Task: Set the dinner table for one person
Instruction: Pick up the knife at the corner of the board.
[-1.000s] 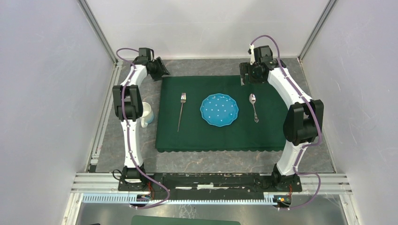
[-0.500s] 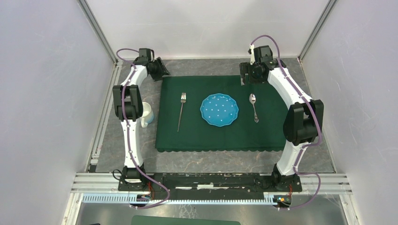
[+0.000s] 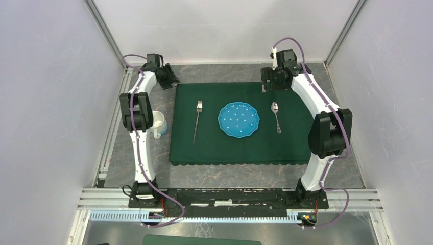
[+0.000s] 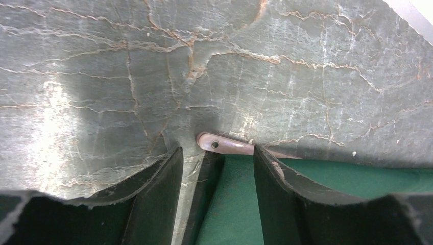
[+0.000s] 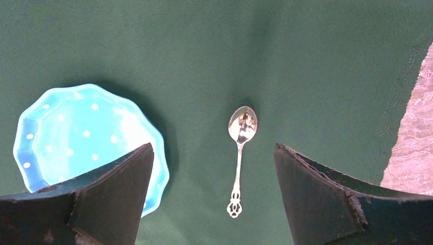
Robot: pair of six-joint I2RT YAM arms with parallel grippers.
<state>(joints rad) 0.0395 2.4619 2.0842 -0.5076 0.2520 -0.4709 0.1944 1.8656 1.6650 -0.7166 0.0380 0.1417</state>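
Right wrist view: spoon (image 5: pixel 242 127) lies just beside blue plate (image 5: pixel 76 132).

Under the left gripper (image 4: pixel 217 153), with its black fingers (image 4: pixel 158 194): dark-grey dinner table (image 4: pixel 102 76) veined pale and reddish, plus a pearly pink handle tip (image 4: pixel 224 144). Under the right gripper (image 5: pixel 213 145): plain dark green cloth (image 5: pixel 306 61), turquoise white-dotted plate (image 5: pixel 76 132) by its left finger, shiny silver spoon (image 5: pixel 240 148) between the fingers.

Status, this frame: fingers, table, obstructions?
Left fingers open at cloth corner; right fingers open over spoon. Table: fork, plate, spoon on cloth, mug beside it. Pale tab at left fingers, unidentified.
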